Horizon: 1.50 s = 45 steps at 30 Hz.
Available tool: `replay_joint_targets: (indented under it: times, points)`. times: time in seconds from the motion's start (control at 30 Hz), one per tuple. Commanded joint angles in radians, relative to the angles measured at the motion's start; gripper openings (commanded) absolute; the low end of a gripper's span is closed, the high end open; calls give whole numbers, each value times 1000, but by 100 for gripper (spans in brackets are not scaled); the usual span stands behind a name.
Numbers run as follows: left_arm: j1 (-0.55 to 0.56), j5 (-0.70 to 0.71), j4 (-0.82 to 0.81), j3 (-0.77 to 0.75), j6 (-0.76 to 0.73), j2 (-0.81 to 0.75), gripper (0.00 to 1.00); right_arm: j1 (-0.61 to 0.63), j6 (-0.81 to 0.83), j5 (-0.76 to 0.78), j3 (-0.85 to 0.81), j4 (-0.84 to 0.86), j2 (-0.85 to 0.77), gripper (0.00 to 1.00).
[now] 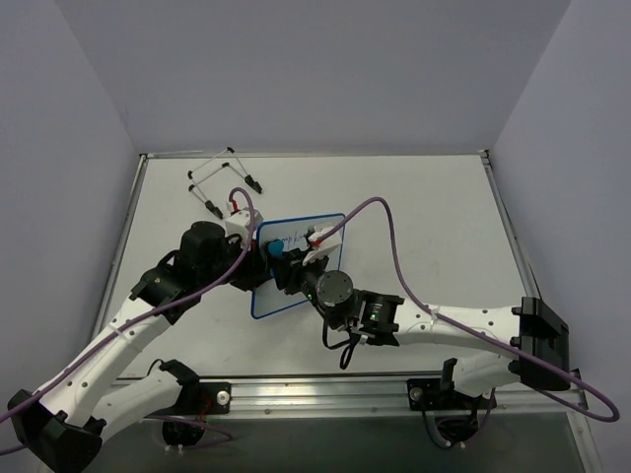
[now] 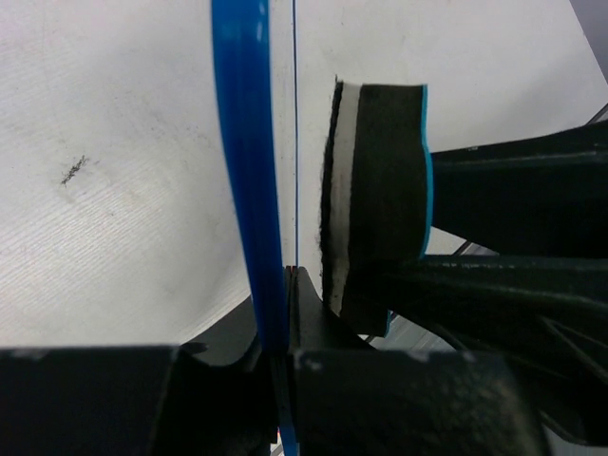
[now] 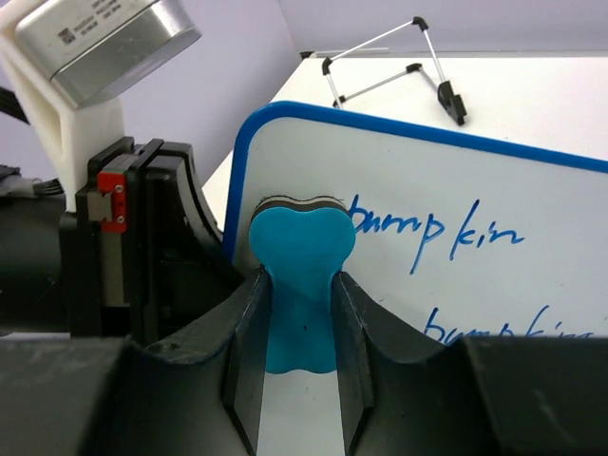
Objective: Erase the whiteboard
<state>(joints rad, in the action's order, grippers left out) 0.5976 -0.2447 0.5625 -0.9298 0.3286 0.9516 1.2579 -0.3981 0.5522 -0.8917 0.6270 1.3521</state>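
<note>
The whiteboard [image 1: 271, 294], white with a blue frame, is held tilted up off the table. Blue handwritten words show on it in the right wrist view [image 3: 494, 190]. My left gripper [image 1: 258, 246] is shut on its left edge; the blue frame [image 2: 245, 161] runs edge-on between the jaws [image 2: 283, 285]. My right gripper [image 3: 299, 323] is shut on the small blue eraser [image 3: 302, 275], whose felt side faces the board's upper left corner, just left of the first word. The eraser also shows in the left wrist view [image 2: 375, 180] and the top view [image 1: 272, 251].
A thin wire easel stand [image 1: 222, 182] lies on the table behind and left of the board; it also shows in the right wrist view [image 3: 389, 62]. Grey walls enclose the white table [image 1: 434, 227] on three sides. A small dark smudge [image 2: 74, 171] marks the table.
</note>
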Motion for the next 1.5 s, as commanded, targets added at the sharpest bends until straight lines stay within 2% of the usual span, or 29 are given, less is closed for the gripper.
replay_joint_targets:
  times: [0.0, 0.47, 1.0, 1.2, 1.47]
  points:
    - [21, 2, 63, 5, -25, 6, 2, -17, 33, 86, 11, 99, -4, 10]
    - [37, -13, 57, 8, -25, -2, 2, -166, 35, -94, 31, 207, 36, 9]
    - [56, -11, 53, 9, -25, -10, 2, -385, -48, -204, 182, 203, -34, 8]
    - [56, -11, 54, 9, -25, -10, 2, -318, -42, -227, 106, 217, 18, 8]
    - [64, -10, 54, 11, -25, -16, 2, -117, -24, -229, -4, 258, 91, 7]
